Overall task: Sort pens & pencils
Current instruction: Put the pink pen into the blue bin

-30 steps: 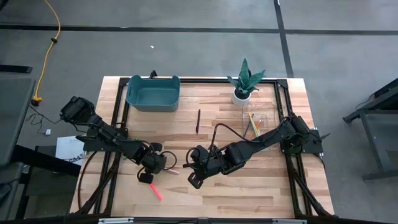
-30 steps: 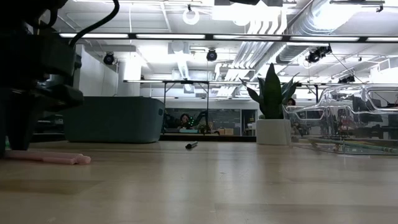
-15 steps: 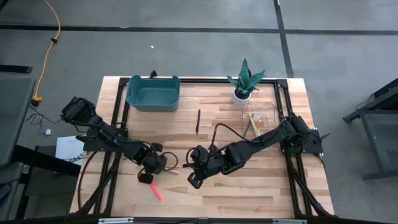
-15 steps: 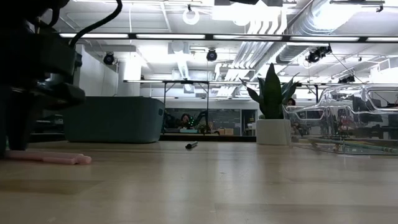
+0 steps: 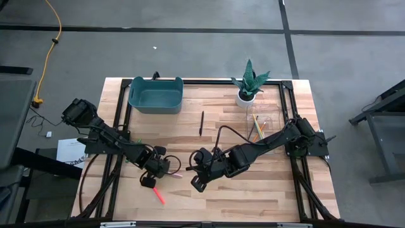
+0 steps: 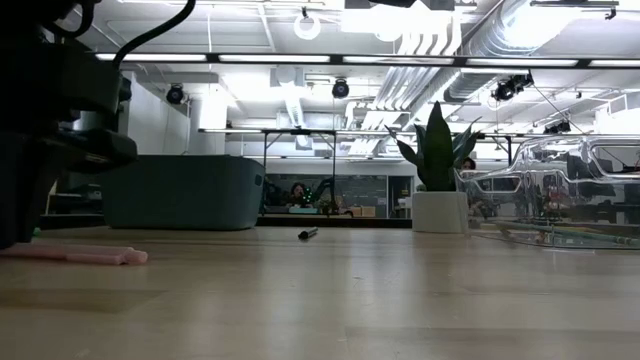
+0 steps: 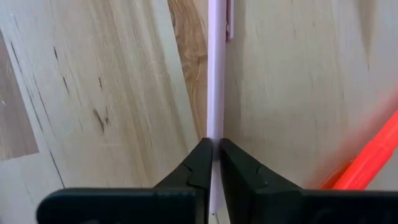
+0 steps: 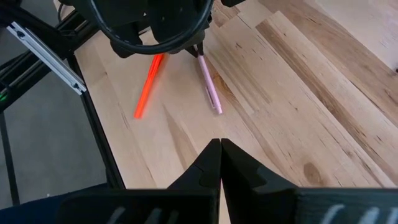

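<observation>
I see the red-orange pen lying just beside my left pincer, which pinches the slim pale pink pen on the desk; right pincer closed, empty.

One camera looks straight down on the whole counter. Another sits at counter height, facing level across it into the room. The left wrist camera is pressed close over the pink pen; the right wrist camera sees the same pen from farther off.
</observation>
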`<state>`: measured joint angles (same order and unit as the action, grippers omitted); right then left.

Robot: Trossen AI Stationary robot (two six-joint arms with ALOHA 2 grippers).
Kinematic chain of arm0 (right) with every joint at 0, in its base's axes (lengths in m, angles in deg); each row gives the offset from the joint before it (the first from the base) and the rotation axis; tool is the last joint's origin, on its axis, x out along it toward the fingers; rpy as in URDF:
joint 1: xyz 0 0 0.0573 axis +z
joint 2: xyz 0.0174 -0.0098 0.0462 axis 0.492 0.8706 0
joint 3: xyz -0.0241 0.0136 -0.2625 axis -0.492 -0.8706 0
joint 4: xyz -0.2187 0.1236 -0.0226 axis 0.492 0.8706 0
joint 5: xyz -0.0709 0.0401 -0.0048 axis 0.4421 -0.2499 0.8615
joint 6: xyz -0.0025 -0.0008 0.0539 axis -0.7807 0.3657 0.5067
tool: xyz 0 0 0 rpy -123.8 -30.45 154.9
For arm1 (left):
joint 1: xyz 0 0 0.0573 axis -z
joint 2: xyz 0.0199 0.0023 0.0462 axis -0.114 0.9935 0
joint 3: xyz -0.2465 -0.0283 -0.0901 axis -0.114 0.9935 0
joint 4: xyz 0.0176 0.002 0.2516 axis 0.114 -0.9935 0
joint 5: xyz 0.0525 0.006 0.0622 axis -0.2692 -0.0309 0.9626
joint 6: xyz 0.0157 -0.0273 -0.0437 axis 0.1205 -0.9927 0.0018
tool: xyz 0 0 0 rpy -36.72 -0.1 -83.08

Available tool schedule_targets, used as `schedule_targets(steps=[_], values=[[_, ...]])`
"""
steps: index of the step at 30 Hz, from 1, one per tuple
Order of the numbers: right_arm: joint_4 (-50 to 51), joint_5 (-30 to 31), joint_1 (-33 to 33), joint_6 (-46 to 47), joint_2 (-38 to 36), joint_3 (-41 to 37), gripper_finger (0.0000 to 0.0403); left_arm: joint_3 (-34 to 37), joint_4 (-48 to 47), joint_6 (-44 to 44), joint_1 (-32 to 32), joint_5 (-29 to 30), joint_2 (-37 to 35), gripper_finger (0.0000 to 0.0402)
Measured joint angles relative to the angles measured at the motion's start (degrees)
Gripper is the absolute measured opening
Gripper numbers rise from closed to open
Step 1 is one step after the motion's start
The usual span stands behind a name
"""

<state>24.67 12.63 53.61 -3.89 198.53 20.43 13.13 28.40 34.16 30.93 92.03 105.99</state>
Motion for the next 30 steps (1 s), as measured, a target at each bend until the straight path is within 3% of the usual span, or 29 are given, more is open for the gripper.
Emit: schedule_targets(steps=[19,30], values=[[-0.02,0.00,0.01,0.03,0.00,0.00,0.0000,0.02,-0.77,0.00,0.00,-0.24,0.00,0.0020],[-0.04,0.22,0.02,-0.14,0.00,0.00,0.0000,0.22,-1.51,0.91,-0.02,-1.27,0.15,0.0077]])
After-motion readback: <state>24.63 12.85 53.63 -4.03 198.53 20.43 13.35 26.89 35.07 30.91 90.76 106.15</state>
